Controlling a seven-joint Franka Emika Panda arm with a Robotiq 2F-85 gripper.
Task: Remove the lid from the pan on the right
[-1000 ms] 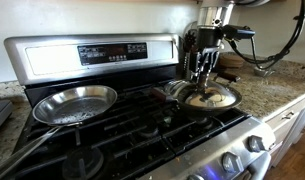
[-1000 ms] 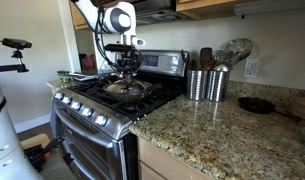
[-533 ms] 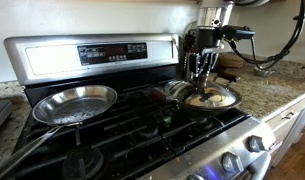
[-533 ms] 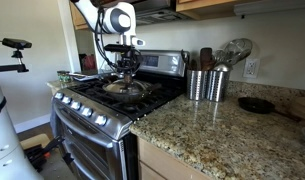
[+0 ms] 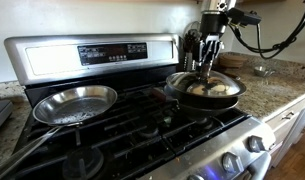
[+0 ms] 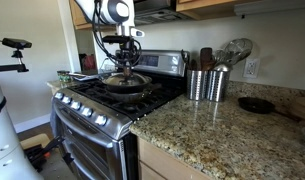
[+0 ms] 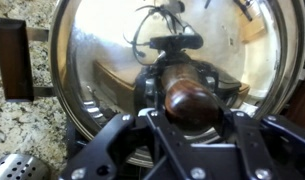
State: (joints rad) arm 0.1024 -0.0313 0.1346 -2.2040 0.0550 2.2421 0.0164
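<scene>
The steel lid with its shiny metal rim hangs over the right side of the stove. My gripper is shut on the lid's dark round knob. It holds the lid a little above the burner grates in both exterior views. The wrist view is filled by the lid seen from above. The black pan's side shows right under the lid. I cannot tell whether lid and pan are apart.
A shiny steel frying pan sits on the far burner. The stove's control panel rises behind. Steel utensil canisters and a small dark pan stand on the granite counter. A bowl sits behind the arm.
My gripper has risen with the knob in it. The lid has come up from its low seat and now hangs higher.
</scene>
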